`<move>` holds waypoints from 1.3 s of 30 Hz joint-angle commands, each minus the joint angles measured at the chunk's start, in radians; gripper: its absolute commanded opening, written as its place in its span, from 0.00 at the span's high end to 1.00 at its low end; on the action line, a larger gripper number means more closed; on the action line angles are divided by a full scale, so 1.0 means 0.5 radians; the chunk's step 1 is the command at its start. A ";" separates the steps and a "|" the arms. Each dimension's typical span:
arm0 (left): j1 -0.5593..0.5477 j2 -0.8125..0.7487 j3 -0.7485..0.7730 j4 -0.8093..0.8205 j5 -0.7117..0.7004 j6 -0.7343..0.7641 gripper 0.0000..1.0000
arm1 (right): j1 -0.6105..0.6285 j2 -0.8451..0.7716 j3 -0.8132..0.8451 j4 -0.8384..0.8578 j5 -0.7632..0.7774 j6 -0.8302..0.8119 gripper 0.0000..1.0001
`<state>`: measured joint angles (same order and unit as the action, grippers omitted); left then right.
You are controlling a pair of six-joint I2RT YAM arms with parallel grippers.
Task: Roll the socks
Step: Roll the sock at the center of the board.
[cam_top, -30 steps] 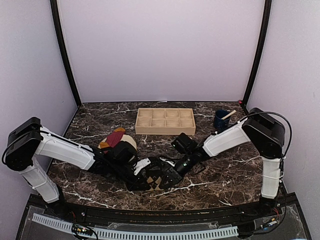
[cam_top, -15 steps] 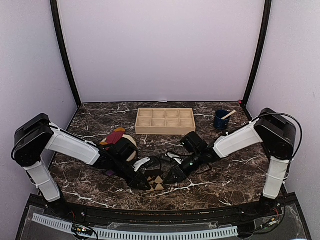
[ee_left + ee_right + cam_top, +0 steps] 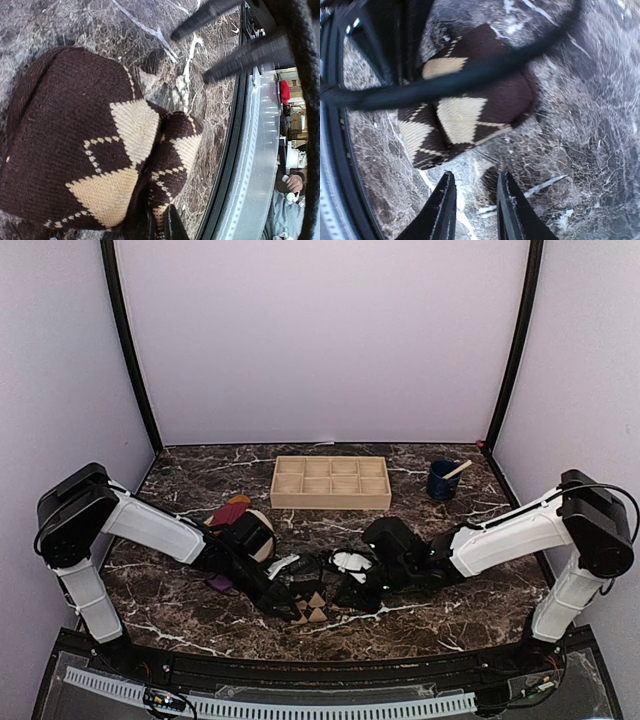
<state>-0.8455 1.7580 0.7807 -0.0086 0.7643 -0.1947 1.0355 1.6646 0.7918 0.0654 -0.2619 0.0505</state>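
Left wrist is showing the left gripper (image 3: 160,220) pinching the limp argyle sock (image 3: 65,125) at its fold (likely the surest hold), right gripper (image 3: 476,176) gaping empty.

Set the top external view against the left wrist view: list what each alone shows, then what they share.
Only the top external view shows the wooden tray, the blue cup and the magenta sock. Only the left wrist view shows the left gripper pinching an edge of the argyle sock, and the sock's knit pattern up close. Both show that sock lying on the marble table.
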 commanded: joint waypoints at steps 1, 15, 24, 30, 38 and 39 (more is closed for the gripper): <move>0.023 0.062 0.030 -0.186 0.077 0.032 1.00 | 0.209 -0.075 -0.046 0.069 0.476 -0.217 0.72; 0.068 0.149 0.058 -0.232 0.197 0.055 1.00 | 0.554 0.018 0.112 -0.086 0.820 -0.474 0.54; 0.074 0.176 0.078 -0.246 0.217 0.067 1.00 | 0.648 0.083 0.178 -0.111 0.901 -0.552 0.51; 0.079 0.193 0.082 -0.259 0.239 0.075 1.00 | 0.667 0.124 0.187 -0.116 0.936 -0.604 0.51; 0.082 0.214 0.097 -0.276 0.263 0.085 1.00 | 0.673 0.184 0.228 -0.111 0.959 -0.698 0.56; 0.086 0.214 0.098 -0.274 0.264 0.086 1.00 | 0.672 0.190 0.234 -0.115 0.961 -0.708 0.57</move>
<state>-0.8051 1.8412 0.8307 -0.0772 0.9176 -0.1688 1.3594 1.7454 0.8753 -0.0017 0.2028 -0.2687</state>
